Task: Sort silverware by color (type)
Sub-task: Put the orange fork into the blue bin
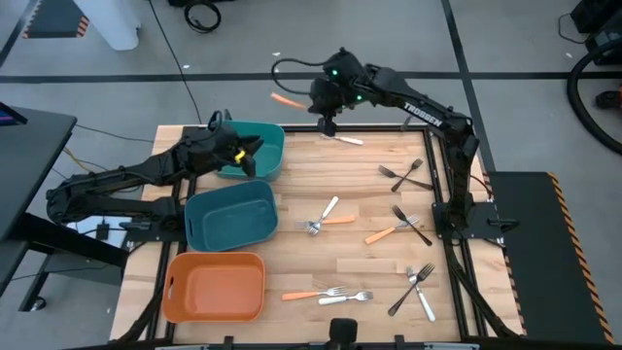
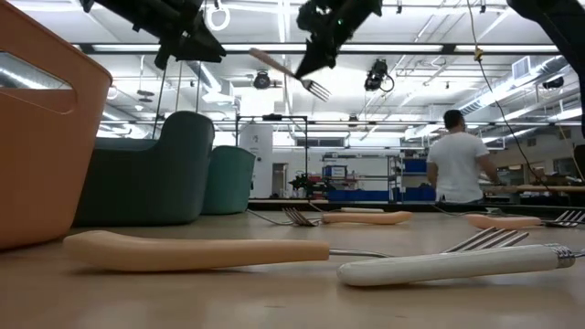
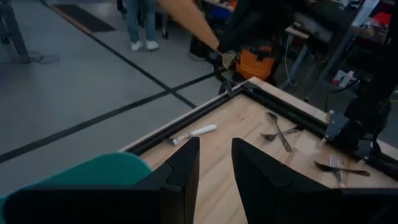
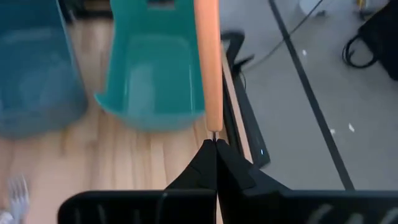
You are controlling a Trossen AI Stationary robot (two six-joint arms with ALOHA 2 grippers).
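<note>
My right gripper (image 1: 309, 102) is raised near the table's far edge, shut on an orange-handled fork (image 1: 287, 99) that also appears in the low view (image 2: 285, 71). My left gripper (image 1: 255, 148) hovers open over the small teal bin (image 1: 262, 146), holding nothing; its fingers are apart in the left wrist view (image 3: 215, 165). A white-handled fork (image 1: 345, 140) lies flat by the far edge. More forks lie flat on the table's right half: black ones (image 1: 408, 177), orange and white ones (image 1: 326, 219), (image 1: 326, 294). My right gripper pinches the orange-handled fork between its two fingertips (image 4: 208, 155) on the thin metal neck (image 4: 214, 133), just past the end of the orange handle. The handle (image 4: 206, 62) runs on ahead of the fingers. The fork is lifted clear and tilted, tines (image 2: 316, 89) lower than the handle.
Three bins stand in a column on the table's left: the teal one at the far end, a blue-green one (image 1: 231, 216) in the middle, an orange one (image 1: 216, 287) nearest. Black and white forks (image 1: 418, 287) lie near the right corner. A person (image 2: 462, 160) stands in the room behind.
</note>
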